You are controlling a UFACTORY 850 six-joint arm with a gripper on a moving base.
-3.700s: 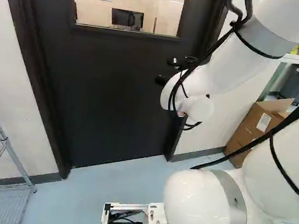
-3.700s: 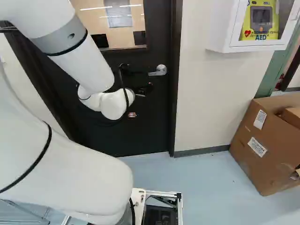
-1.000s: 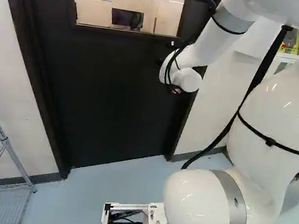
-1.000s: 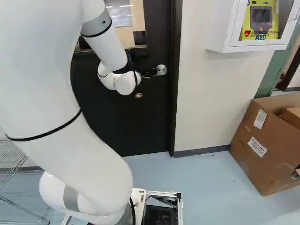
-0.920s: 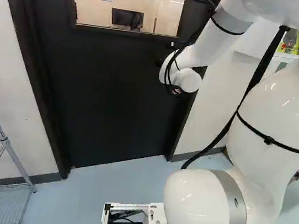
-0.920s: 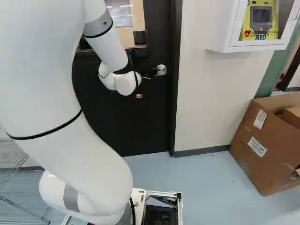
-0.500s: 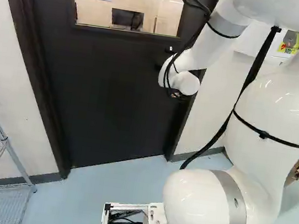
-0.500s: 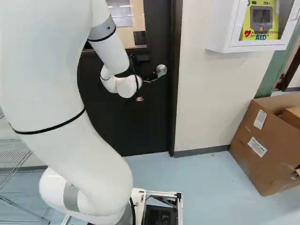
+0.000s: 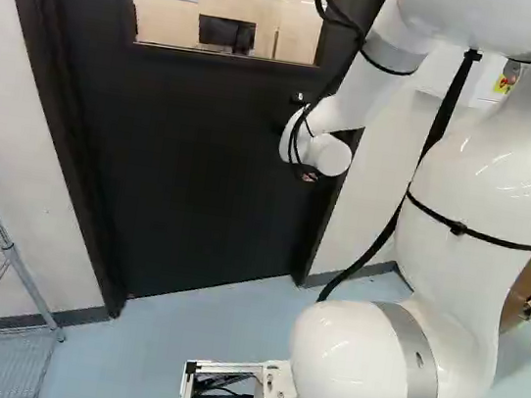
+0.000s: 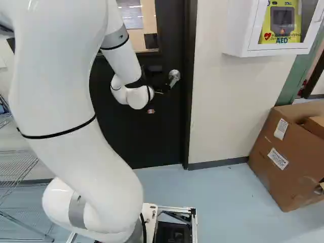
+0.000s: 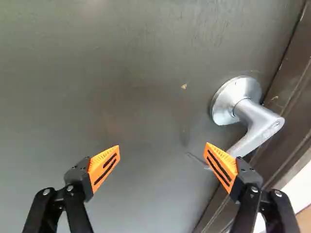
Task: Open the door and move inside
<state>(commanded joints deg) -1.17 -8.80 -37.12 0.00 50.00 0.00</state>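
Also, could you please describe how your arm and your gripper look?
My arm is glossy white, with rounded joints, grey bands and narrow black straps around it. Black cables run along its outside. The gripper is black, with visible screws at its joints. It has two fingers with orange, tapering pads, marked with dark stripes.

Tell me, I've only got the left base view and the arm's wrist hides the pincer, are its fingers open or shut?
Observer: Open; the pincer's orange pads stand apart in the wrist view.
Operator: Is the door lever between them?
Observer: No, it lies mostly beside one finger, its far end hidden behind that finger.
Operator: Does the lever sit level?
Observer: No, it slants down from its round mount in the right base view.
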